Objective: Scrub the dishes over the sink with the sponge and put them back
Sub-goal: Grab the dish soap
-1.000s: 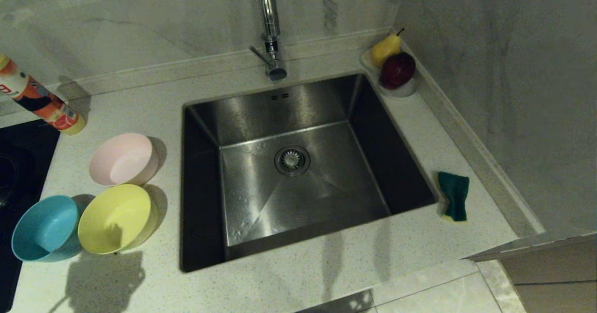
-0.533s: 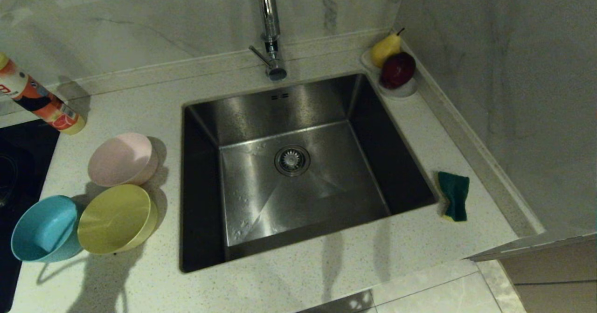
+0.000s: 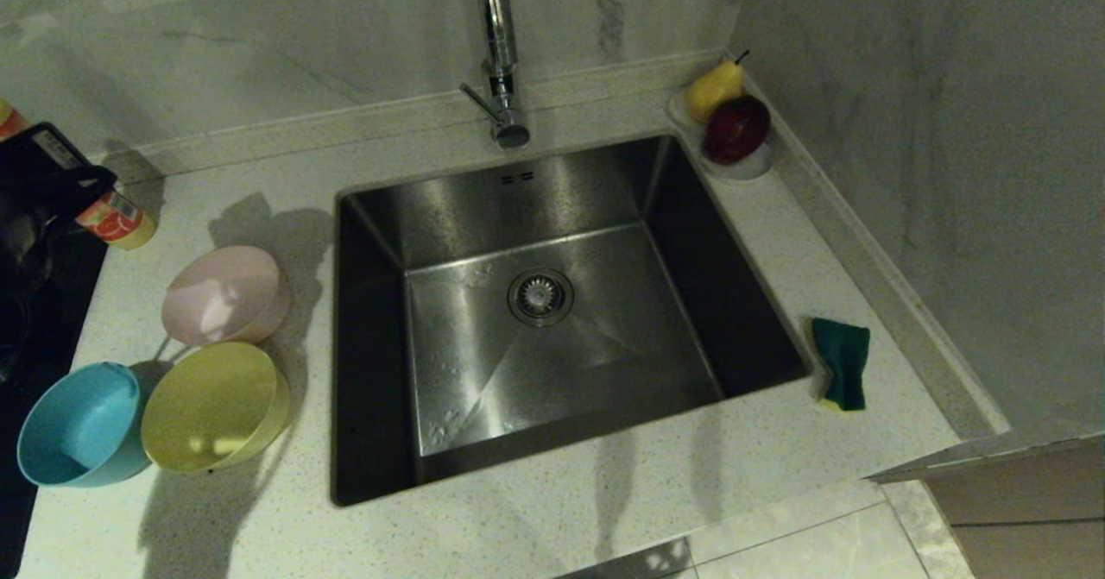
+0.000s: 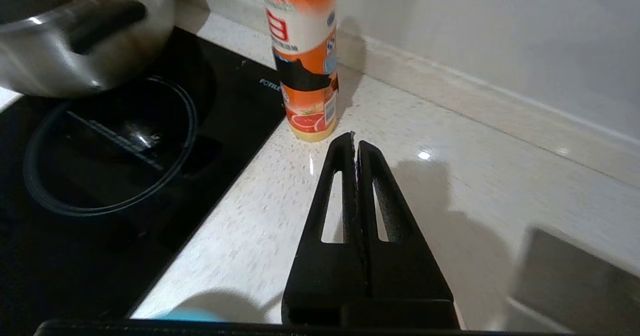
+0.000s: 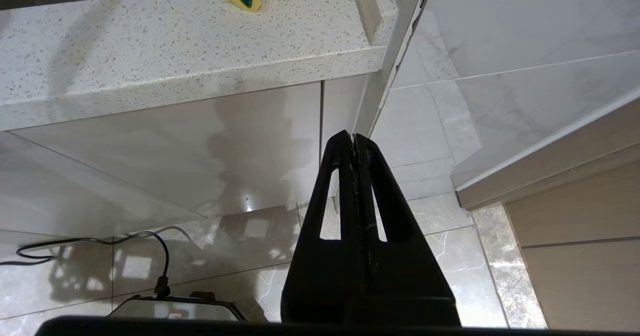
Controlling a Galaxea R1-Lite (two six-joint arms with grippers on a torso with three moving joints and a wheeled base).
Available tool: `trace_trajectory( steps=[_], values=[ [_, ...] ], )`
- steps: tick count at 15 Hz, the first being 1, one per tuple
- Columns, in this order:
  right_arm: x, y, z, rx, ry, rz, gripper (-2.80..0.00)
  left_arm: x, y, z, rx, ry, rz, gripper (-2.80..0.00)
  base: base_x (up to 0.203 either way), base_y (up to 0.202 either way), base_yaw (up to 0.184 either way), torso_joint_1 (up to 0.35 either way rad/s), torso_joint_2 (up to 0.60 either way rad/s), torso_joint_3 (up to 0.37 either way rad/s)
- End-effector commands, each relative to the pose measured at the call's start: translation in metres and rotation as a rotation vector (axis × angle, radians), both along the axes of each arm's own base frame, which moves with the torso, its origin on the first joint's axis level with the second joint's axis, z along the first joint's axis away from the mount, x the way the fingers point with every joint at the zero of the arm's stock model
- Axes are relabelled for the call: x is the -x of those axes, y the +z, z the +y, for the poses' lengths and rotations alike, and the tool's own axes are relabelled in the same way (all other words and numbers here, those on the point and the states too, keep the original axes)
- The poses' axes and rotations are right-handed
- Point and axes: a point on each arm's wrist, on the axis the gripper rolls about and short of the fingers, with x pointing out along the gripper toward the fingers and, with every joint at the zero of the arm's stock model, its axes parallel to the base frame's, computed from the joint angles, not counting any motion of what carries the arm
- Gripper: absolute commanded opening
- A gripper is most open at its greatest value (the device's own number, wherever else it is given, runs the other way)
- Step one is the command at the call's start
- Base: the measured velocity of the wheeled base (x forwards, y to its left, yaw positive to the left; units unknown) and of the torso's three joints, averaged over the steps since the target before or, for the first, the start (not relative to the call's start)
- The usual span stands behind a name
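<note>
With your left gripper [image 4: 355, 143] clenched empty near the orange bottle [image 4: 303, 60], take the light, stiff, slippery pink bowl [image 3: 226, 295] on the worktop [image 3: 535, 527] by its rim.

Pale marble walls [image 3: 906, 87] meet a speckled countertop [image 3: 604, 510] above a glossy tiled floor [image 5: 440, 256].

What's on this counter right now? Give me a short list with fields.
sink: empty, tap behind it
bowls: pink, yellow, blue, on counter left of sink
sponge: on counter right of sink
left gripper: shut, empty, near orange bottle
right gripper: shut, empty, parked in front of counter
fruit: pear, apple, back corner
</note>
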Motion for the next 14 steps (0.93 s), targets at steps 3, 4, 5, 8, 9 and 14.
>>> trace_trajectory(
  steps=[3, 4, 5, 8, 9, 14],
  values=[
    [0.000, 0.000, 0.000, 0.000, 0.001, 0.001, -2.80, -0.065, -0.028, 0.032, 0.013, 0.094, 0.056, -2.80, 0.000, 0.000, 0.000, 0.000, 0.00, 0.000],
    [0.000, 0.000, 0.000, 0.000, 0.001, 0.000, -2.80, -0.071, -0.030, 0.039, 0.013, 0.109, 0.055, 0.00, 0.000, 0.000, 0.000, 0.000, 0.00, 0.000],
    [0.000, 0.000, 0.000, 0.000, 0.001, 0.000, -2.80, -0.074, -0.031, 0.041, 0.012, 0.090, 0.055, 0.00, 0.000, 0.000, 0.000, 0.000, 0.00, 0.000],
    [0.000, 0.000, 0.000, 0.000, 0.001, 0.001, -2.80, -0.074, -0.030, 0.048, 0.008, -0.005, 0.049, 0.00, 0.000, 0.000, 0.000, 0.000, 0.00, 0.000],
    [0.000, 0.000, 0.000, 0.000, 0.001, -0.001, -2.80, -0.075, -0.030, 0.050, 0.007, -0.015, 0.046, 0.00, 0.000, 0.000, 0.000, 0.000, 0.00, 0.000],
    [0.000, 0.000, 0.000, 0.000, 0.001, 0.001, -2.80, -0.074, -0.035, 0.088, -0.025, -0.055, -0.002, 0.00, 0.000, 0.000, 0.000, 0.000, 0.00, 0.000]
  ],
)
